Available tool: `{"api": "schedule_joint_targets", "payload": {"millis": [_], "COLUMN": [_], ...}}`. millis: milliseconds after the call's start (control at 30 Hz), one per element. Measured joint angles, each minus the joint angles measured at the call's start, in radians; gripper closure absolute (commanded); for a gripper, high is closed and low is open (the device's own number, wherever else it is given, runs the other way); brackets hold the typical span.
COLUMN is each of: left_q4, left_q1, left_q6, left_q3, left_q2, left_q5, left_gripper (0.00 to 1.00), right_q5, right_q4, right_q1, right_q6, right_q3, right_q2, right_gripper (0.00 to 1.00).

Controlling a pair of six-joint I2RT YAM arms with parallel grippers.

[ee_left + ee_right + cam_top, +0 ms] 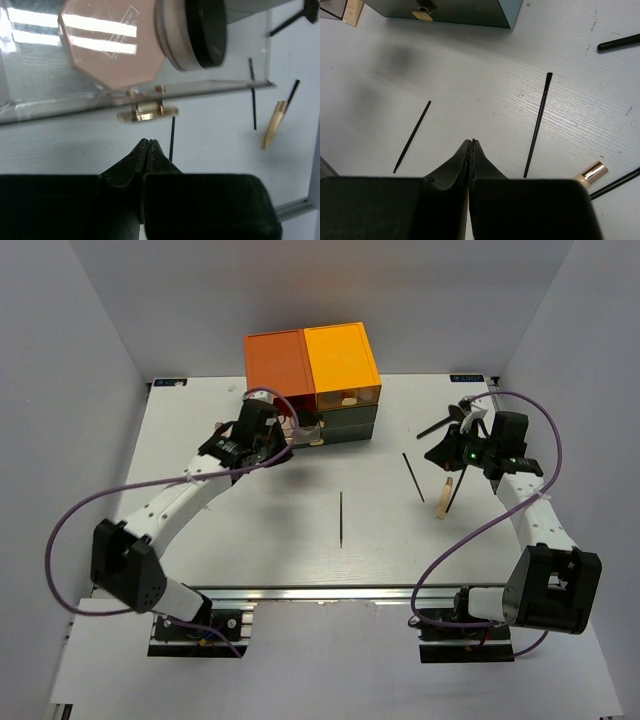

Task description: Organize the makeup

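My left gripper (281, 448) (149, 143) is shut and empty, its tips just in front of the gold knob (147, 113) of a pulled-out clear drawer (45, 100). The drawer holds a pink octagonal compact (112, 45) and a black round jar (197, 32). My right gripper (446, 451) (471, 143) is shut and empty above the table. Thin black sticks (341, 518) (413, 476) lie on the table, and both show in the right wrist view (412, 136) (537, 125). A beige tube (446, 493) (590, 172) lies by a black stick (458, 495). What look like beige sponges or puffs show through the front of an upper drawer.
The orange-and-dark drawer box (312, 365) stands at the back middle; its dark lower drawer with a gold knob (423, 12) shows in the right wrist view. A black brush (441, 425) (619, 42) lies at the back right. White walls enclose the table.
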Motion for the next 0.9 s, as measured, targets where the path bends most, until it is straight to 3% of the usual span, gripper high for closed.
{"api": "schedule_joint_targets", "payload": {"millis": [67,200,633,733,800,833,867,900], "left_q4": [-0.001,-0.009,0.061,0.054,0.056,0.058,0.062,0.072], "left_q1": [0.0,0.0,0.058,0.061,0.061,0.062,0.062,0.062], "left_q6": [-0.004,0.004,0.009,0.005,-0.002,-0.007,-0.004,-0.006], "left_q3": [0.029,0.117,0.385,0.386,0.383,0.381,0.378,0.372], "left_q2": [0.081,0.213,0.391,0.406,0.409,0.409,0.409,0.408], "left_q5": [-0.018,-0.063,-0.157,-0.163,-0.166,-0.166,-0.163,-0.153], "left_gripper": [0.84,0.48,0.47,0.5,0.68,0.81,1.0,1.0], "right_q5": [0.0,0.006,0.014,0.014,0.014,0.013,0.01,0.005], "right_q4": [0.0,0.0,0.0,0.0,0.0,0.0,-0.001,-0.003], "right_q1": [0.002,0.002,0.002,0.002,0.002,0.002,0.002,0.002], "right_q6": [-0.001,-0.004,-0.025,-0.026,-0.026,-0.029,-0.034,-0.042], "right_q3": [0.0,0.0,0.0,-0.001,-0.003,-0.004,-0.006,-0.006], "right_q2": [0.0,0.0,-0.004,-0.004,-0.004,-0.004,-0.004,-0.004], "right_gripper": [1.0,1.0,1.0,1.0,1.0,1.0,1.0,1.0]}}
